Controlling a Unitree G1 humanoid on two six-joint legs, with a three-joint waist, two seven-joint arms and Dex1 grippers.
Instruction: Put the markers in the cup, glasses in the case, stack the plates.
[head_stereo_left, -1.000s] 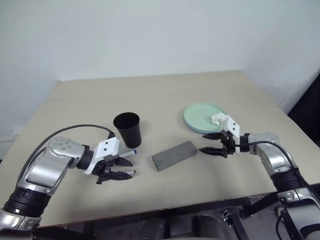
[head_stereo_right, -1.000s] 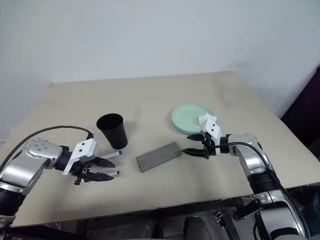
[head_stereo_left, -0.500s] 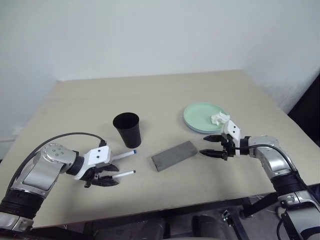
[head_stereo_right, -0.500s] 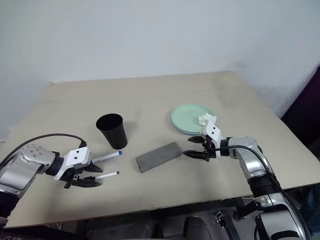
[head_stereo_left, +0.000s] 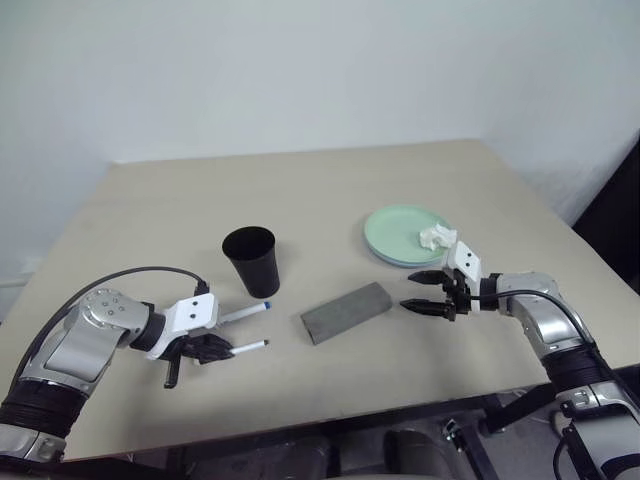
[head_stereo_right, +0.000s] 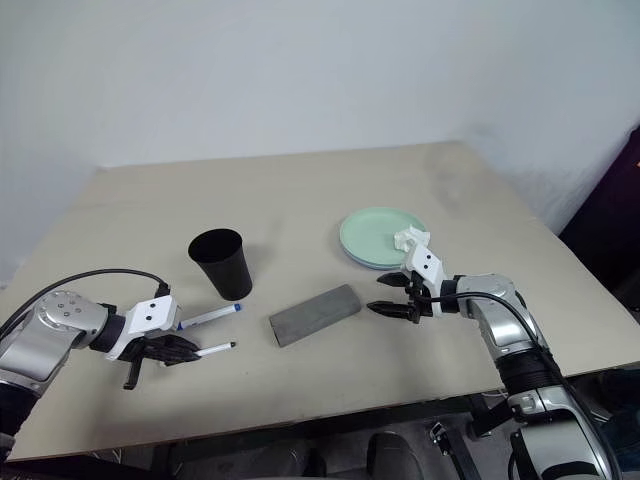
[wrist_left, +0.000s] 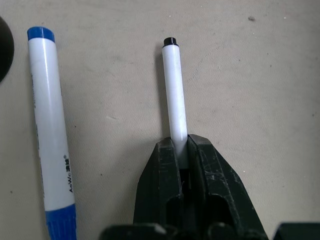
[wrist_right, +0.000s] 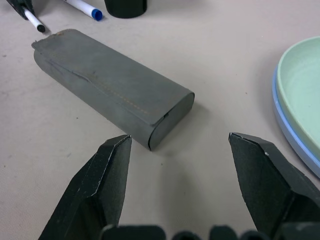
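At the near left of the worktop (head_stereo_left: 330, 190), left hand (head_stereo_left: 222, 350) pressed onto a thin white marker (wrist_left: 174, 100) with a black tip, pinching its rear end, barrel lying flat and sticking out past the fingertips. Just beside it, roughly parallel, blue-capped marker (head_stereo_left: 246, 313) on the surface, not touched. Black cup (head_stereo_left: 251, 260) upright just beyond both markers, well clear of the hand.

Compared with a second ago: left fingers gone from spread to clamped on the thin marker, hand shifted outward and a little lower; right hand (head_stereo_left: 421, 292) unmoved.

Right hand spread wide, holding nothing, hovering near the end of the closed grey case (head_stereo_left: 346, 311), which lay slantwise mid-worktop between the two hands. Beyond the right hand, green plate (head_stereo_left: 400, 232) stacked on the blue plate (wrist_right: 290, 135), with crumpled white paper (head_stereo_left: 436, 238) on top.
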